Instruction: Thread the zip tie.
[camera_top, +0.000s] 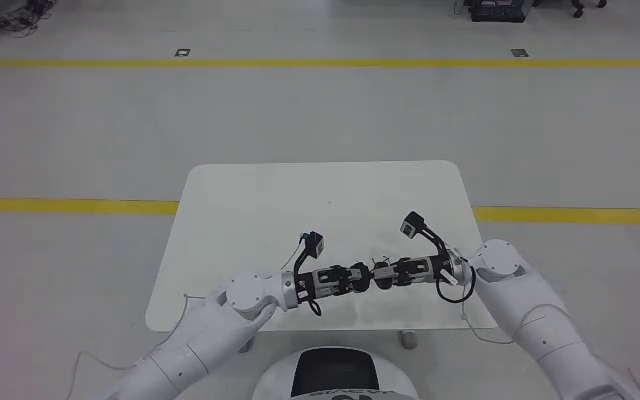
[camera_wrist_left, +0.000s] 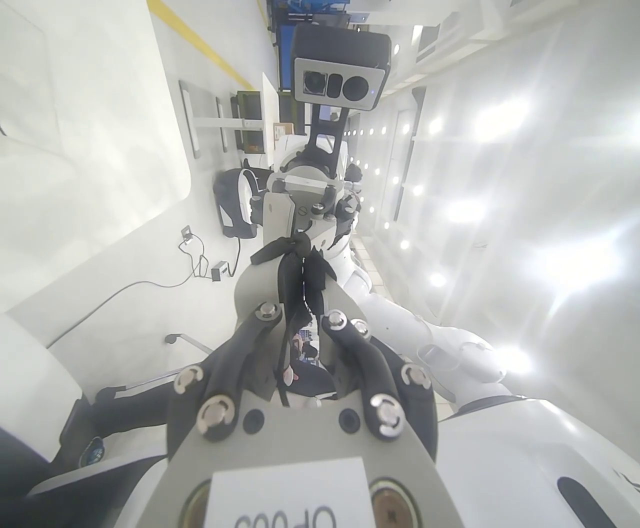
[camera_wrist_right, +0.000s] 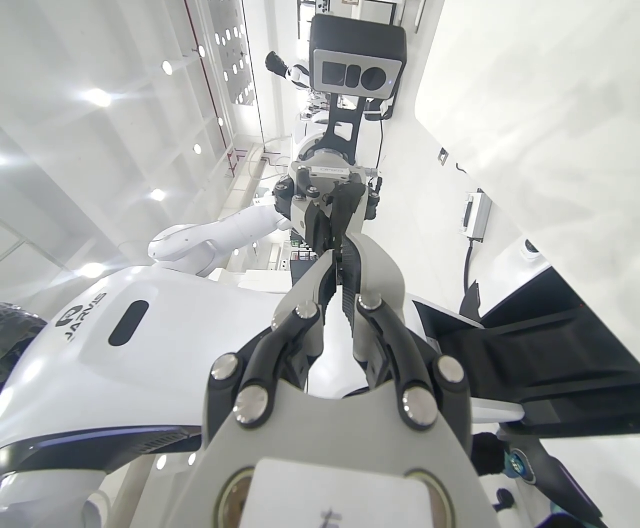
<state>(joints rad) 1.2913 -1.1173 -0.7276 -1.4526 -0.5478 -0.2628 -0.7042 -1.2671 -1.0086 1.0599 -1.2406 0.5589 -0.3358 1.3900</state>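
Top view has the left gripper (camera_top: 366, 276) pinching the zip tie (camera_wrist_left: 282, 367), right gripper (camera_top: 390, 271) closed, tip to tip; threading seems under way, needing careful lining up.

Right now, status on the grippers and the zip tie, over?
Left gripper shut on zip tie, a thin black strand. Right gripper shut, tip to tip with left, above table. Nothing in the way.
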